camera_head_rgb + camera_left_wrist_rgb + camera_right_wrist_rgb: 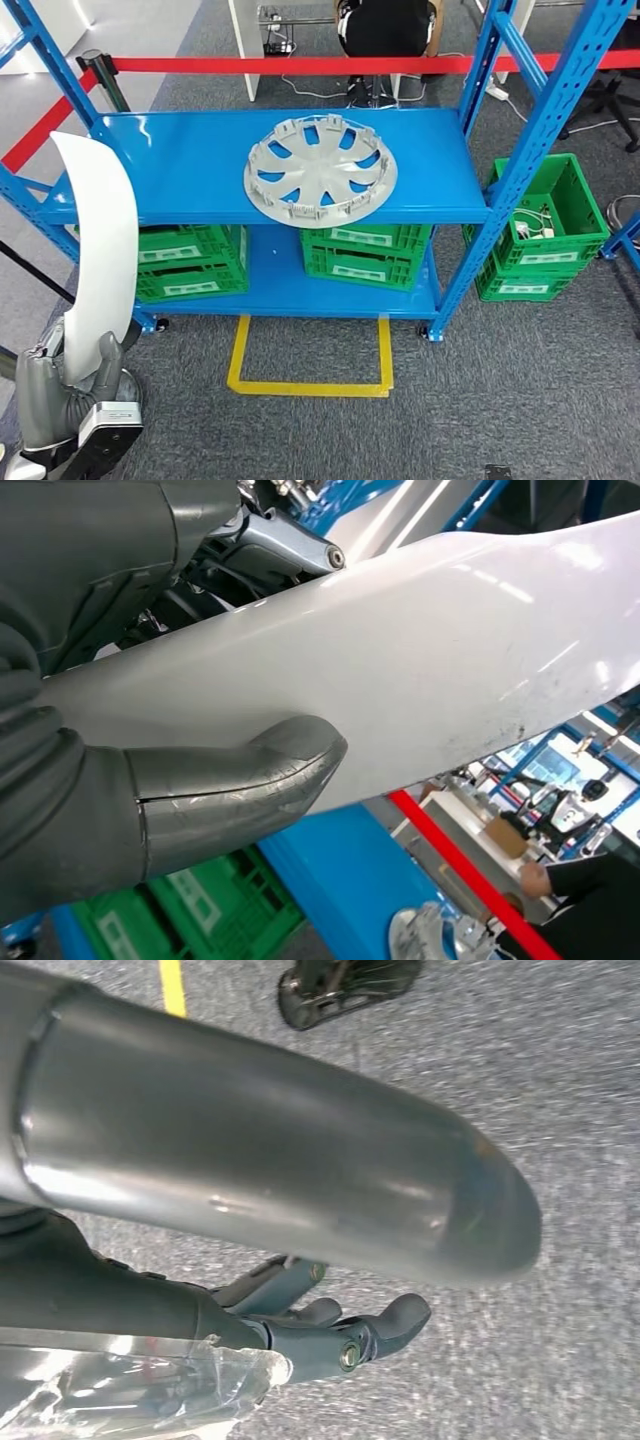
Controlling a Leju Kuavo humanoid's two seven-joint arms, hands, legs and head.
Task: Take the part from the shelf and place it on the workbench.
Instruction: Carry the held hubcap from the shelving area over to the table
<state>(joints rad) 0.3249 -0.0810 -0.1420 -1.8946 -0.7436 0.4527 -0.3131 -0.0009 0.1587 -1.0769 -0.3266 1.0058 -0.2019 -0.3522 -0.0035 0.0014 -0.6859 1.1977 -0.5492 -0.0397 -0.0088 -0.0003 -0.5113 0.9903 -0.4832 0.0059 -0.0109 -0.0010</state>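
My left hand (72,400) grips the lower end of a long, curved white panel part (98,250) at the lower left of the head view, holding it upright in front of the shelf's left end. The left wrist view shows the thumb (234,780) pressed against the white part (423,670). A silver wheel cover (321,168) lies flat on the blue shelf's (189,170) top board. My right hand (317,1325) hangs over the grey carpet with its fingers apart and nothing in them.
Green crates (192,265) sit on the shelf's lower board, and another green crate (540,230) stands on the floor to the right. Yellow tape (309,385) marks a box on the carpet. A red barrier strip (302,65) runs behind the shelf, with a seated person (385,25) beyond.
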